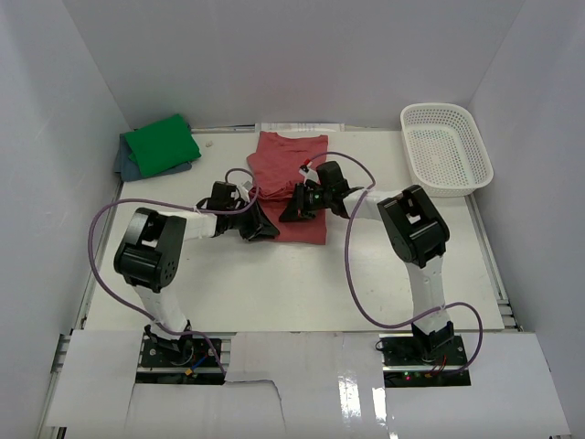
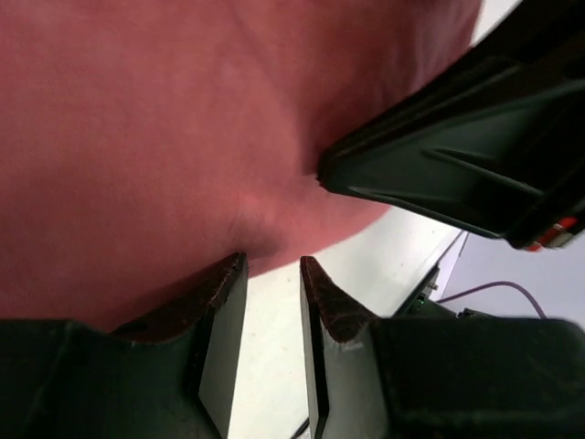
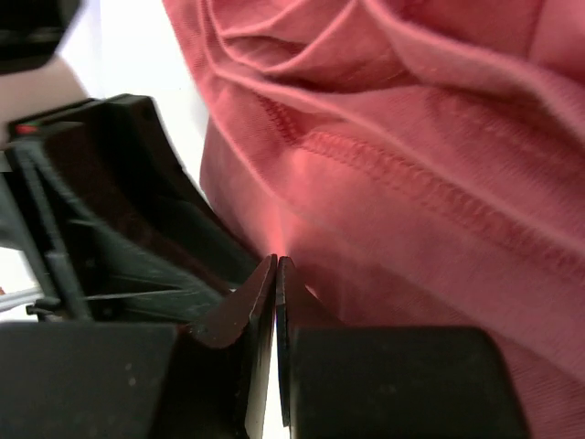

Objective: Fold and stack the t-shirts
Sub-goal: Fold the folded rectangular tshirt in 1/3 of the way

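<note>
No readable text or label shows anywhere.

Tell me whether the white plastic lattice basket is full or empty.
Empty: in the top view the white plastic lattice basket shows only its bare lattice floor, nothing lying inside.

My fixed camera looks down on the whole table [image 1: 302, 274] from above and behind. Both wrist cameras press close to the brick-red t-shirt [image 1: 291, 160], the part all three views share.
</note>
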`<control>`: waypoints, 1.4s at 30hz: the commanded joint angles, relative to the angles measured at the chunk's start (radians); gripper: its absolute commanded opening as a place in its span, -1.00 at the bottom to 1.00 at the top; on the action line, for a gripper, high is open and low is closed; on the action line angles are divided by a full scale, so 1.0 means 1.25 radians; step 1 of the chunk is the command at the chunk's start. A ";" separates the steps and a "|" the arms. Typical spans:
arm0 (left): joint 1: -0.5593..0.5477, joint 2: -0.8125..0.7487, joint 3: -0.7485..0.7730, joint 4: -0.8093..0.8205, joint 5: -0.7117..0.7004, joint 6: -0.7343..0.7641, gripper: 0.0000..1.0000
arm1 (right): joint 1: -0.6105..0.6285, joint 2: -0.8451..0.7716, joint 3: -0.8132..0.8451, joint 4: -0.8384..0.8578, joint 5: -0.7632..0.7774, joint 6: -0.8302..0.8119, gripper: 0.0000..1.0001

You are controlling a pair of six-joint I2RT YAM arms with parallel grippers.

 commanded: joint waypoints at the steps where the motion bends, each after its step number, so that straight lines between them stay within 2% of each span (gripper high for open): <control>1: -0.008 0.026 0.024 0.060 0.010 -0.008 -0.21 | -0.001 0.010 0.010 0.057 0.017 0.010 -0.85; 10: -0.014 0.099 -0.017 0.031 -0.069 -0.008 -0.32 | 0.000 0.021 0.018 0.058 0.052 0.000 -0.85; 19: -0.022 0.125 -0.019 -0.072 -0.143 0.015 -0.38 | -0.014 0.099 0.149 -0.007 0.081 -0.025 -0.85; 22: -0.024 0.112 -0.029 -0.084 -0.152 0.020 -0.38 | -0.031 0.145 0.237 -0.040 0.097 -0.030 -0.84; 29: -0.027 0.089 -0.045 -0.098 -0.156 0.019 -0.40 | -0.088 0.289 0.547 -0.123 0.092 -0.027 -0.82; 32: -0.030 0.076 -0.049 -0.106 -0.161 0.019 -0.40 | -0.113 0.337 0.673 -0.129 0.085 -0.018 -0.68; 34: -0.031 0.072 -0.052 -0.109 -0.159 0.019 -0.41 | -0.130 0.358 0.745 -0.129 0.069 -0.005 -0.65; 37: -0.032 0.055 -0.056 -0.111 -0.154 0.015 -0.41 | -0.144 0.332 0.774 -0.128 0.032 0.002 -0.61; 39: -0.035 0.036 -0.056 -0.112 -0.140 0.010 -0.41 | -0.147 0.287 0.736 -0.128 0.022 -0.012 -0.62; 40: -0.037 0.030 -0.053 -0.114 -0.134 0.005 -0.40 | -0.147 0.226 0.675 -0.141 0.020 -0.035 -0.60; 41: -0.038 0.019 -0.046 -0.120 -0.127 -0.003 -0.39 | -0.147 0.191 0.640 -0.155 0.022 -0.046 -0.49; 42: -0.041 -0.009 -0.041 -0.126 -0.121 -0.008 -0.27 | -0.147 0.120 0.601 -0.168 0.021 -0.058 -0.41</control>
